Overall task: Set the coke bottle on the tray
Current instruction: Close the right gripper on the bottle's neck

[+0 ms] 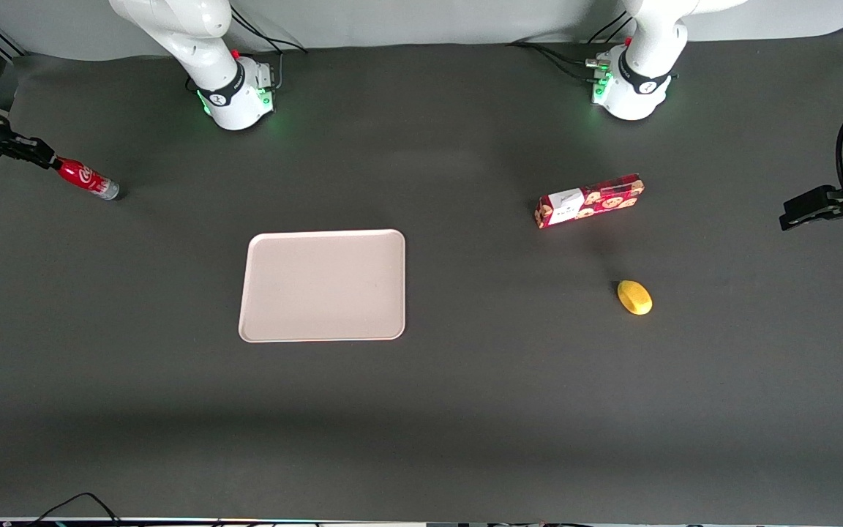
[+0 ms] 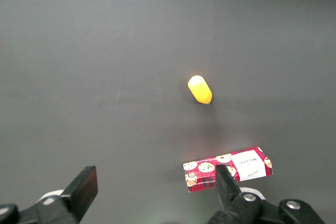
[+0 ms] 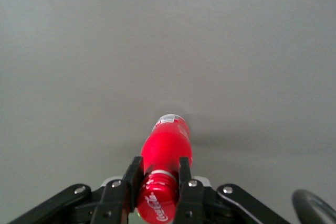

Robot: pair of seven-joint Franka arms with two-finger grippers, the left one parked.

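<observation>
The coke bottle (image 1: 87, 178) is slim and red with white script and a silvery base. It is nearly upright at the working arm's end of the table, base down near the mat. My gripper (image 1: 39, 156) is shut on the bottle's neck, just below the red cap. In the right wrist view the two black fingers (image 3: 132, 178) clamp the bottle (image 3: 167, 145) on both sides. The pale pinkish-beige tray (image 1: 323, 285) lies flat in the middle of the table, well apart from the bottle and nearer the front camera. Nothing lies on it.
A red cookie box (image 1: 588, 200) lies toward the parked arm's end of the table, also in the left wrist view (image 2: 228, 169). A yellow lemon-like object (image 1: 634, 297) lies nearer the front camera than the box. The mat is dark grey.
</observation>
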